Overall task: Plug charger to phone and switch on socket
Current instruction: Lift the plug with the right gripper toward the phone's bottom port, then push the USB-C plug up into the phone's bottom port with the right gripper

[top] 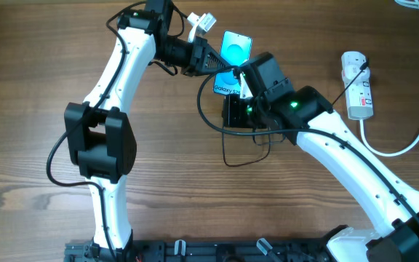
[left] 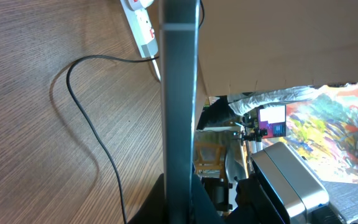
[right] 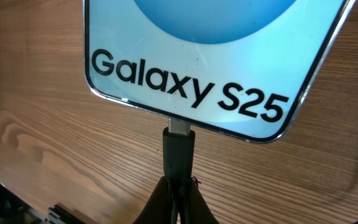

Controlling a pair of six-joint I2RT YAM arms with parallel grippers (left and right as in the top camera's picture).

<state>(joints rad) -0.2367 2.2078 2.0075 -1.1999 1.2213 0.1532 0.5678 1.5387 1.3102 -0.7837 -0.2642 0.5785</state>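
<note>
Phone (right: 185, 56): glossy flat slab, cyan screen, rounded corners, held above woodgrain table (top: 35, 145)
Left gripper (left: 179, 196): clamped on phone's edges
Right gripper (right: 176, 193): pinched narrow on black charger (right: 179, 146) plug, tip touching phone's bottom edge

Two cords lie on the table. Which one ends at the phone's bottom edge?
The thin black charger, its connector meeting the phone below "Galaxy S25"; the thick white cord leaves the socket, away from the phone.
</note>
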